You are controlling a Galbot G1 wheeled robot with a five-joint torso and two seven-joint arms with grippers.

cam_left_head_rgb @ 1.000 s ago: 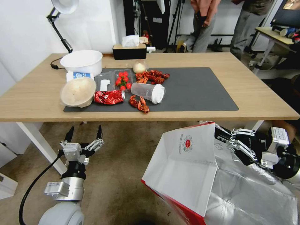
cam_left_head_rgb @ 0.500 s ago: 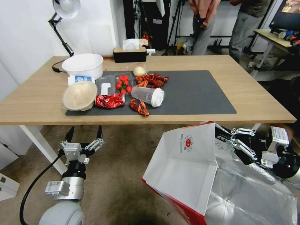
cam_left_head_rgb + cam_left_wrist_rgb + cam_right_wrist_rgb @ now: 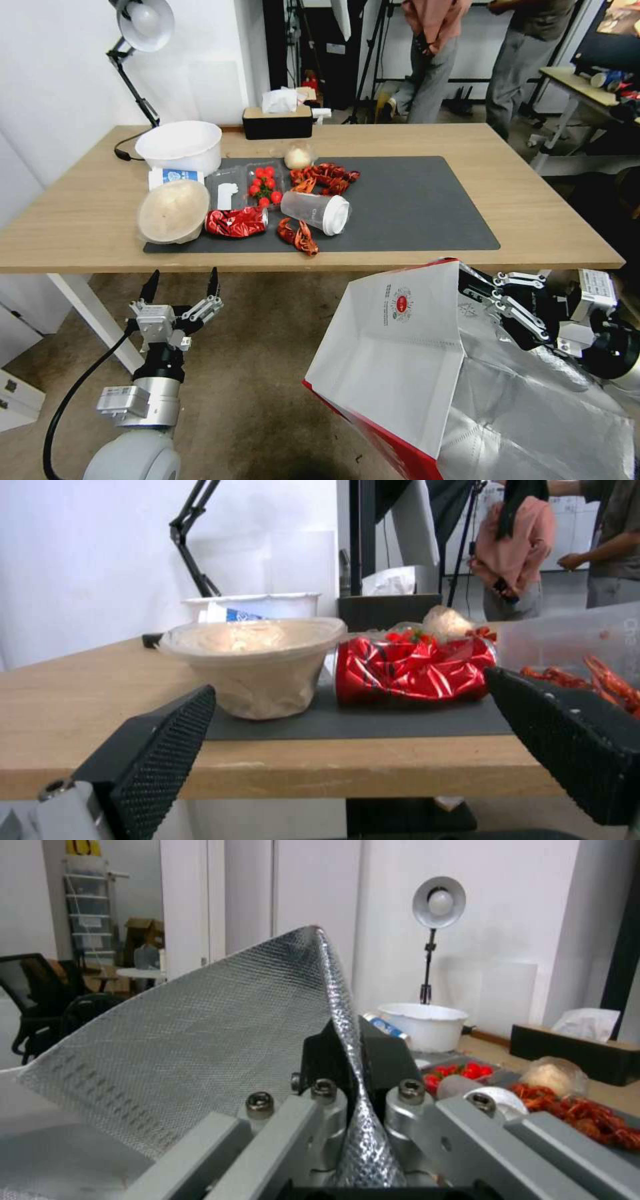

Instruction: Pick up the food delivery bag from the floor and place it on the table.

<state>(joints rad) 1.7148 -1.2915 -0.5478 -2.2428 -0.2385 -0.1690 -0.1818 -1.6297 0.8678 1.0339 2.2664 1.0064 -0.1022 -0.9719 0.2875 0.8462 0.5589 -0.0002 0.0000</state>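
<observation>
Camera shifted; right claw (image 3: pixel 475 288) clamps food delivery bag (image 3: pixel 400 360) rim.

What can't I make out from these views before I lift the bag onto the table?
- Food delivery bag: its base and far side are cut off by the head view's lower edge.
- Right gripper: the pinched foil rim covers its pads in the right wrist view.
- Table: the bag hides the legs on the right.
- Left gripper: open, holds nothing.

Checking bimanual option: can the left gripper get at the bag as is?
Probably yes: the left gripper hangs open below the table edge, with bare floor between it and the food delivery bag.
</observation>
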